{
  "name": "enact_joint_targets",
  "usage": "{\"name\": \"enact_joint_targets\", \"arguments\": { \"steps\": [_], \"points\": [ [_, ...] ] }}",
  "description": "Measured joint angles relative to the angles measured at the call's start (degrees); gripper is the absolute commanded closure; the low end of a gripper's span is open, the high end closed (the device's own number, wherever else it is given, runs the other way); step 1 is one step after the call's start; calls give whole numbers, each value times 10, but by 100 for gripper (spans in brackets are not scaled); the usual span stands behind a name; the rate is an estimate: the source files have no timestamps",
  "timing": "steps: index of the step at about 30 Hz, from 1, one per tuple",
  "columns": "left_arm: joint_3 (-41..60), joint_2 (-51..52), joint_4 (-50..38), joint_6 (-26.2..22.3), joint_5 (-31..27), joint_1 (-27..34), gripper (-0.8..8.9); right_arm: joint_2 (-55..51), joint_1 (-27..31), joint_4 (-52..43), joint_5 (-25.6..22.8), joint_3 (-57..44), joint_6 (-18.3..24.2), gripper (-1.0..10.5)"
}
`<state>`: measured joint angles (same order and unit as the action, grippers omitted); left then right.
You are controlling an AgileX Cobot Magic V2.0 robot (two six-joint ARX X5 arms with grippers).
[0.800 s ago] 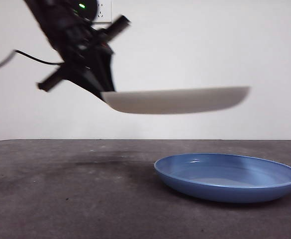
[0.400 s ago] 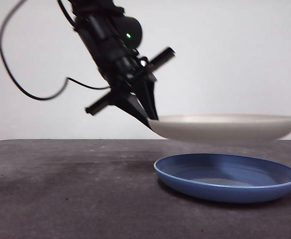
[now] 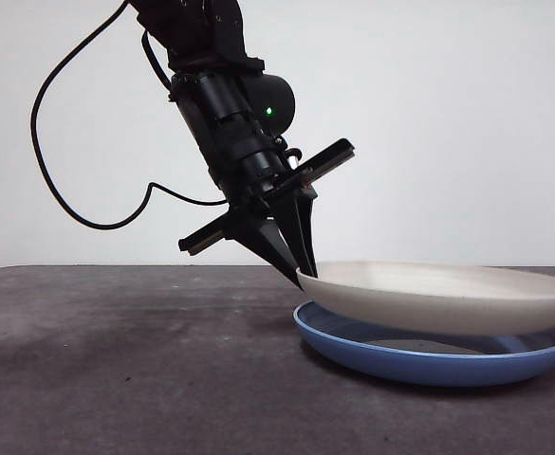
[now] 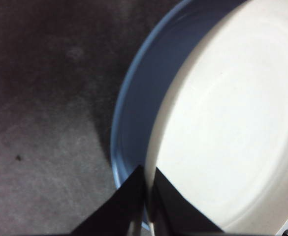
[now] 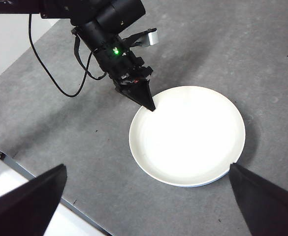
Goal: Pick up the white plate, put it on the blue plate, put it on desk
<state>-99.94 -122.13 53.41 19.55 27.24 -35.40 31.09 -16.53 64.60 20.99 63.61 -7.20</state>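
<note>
My left gripper (image 3: pixel 301 275) (image 4: pixel 146 184) (image 5: pixel 151 107) is shut on the near-left rim of the white plate (image 3: pixel 448 294) (image 4: pixel 232 123) (image 5: pixel 188 135). The white plate hangs slightly tilted just above the blue plate (image 3: pixel 429 358) (image 4: pixel 134 108), almost covering it; whether the two touch at the far side I cannot tell. In the right wrist view only a thin blue sliver (image 5: pixel 208 183) shows under the white one. My right gripper (image 5: pixel 148 196) is open, high above the desk (image 3: pixel 116 360) (image 5: pixel 262 44), well away from both plates.
A black cable (image 3: pixel 68 190) loops from the left arm toward the left. The desk's edge (image 5: pixel 16 164) runs along the lower left of the right wrist view, with a pale surface beyond it.
The left gripper carried the white plate rightward and down, from high above the desk to just over the blue plate.
</note>
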Motion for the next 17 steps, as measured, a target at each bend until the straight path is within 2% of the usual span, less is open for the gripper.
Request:
{"name": "enact_joint_targets", "arguments": {
  "steps": [4, 9, 17],
  "points": [
    [0, -3, -1, 0, 0, 0, 766, 0, 0, 1, 0, 0, 4, 369],
    [-2, -3, -5, 1, 0, 0, 489, 0, 0, 1, 0, 0, 10, 369],
    [-29, -5, -4, 0, 0, 0, 272, 0, 0, 2, 0, 0, 14, 369]
  ]
}}
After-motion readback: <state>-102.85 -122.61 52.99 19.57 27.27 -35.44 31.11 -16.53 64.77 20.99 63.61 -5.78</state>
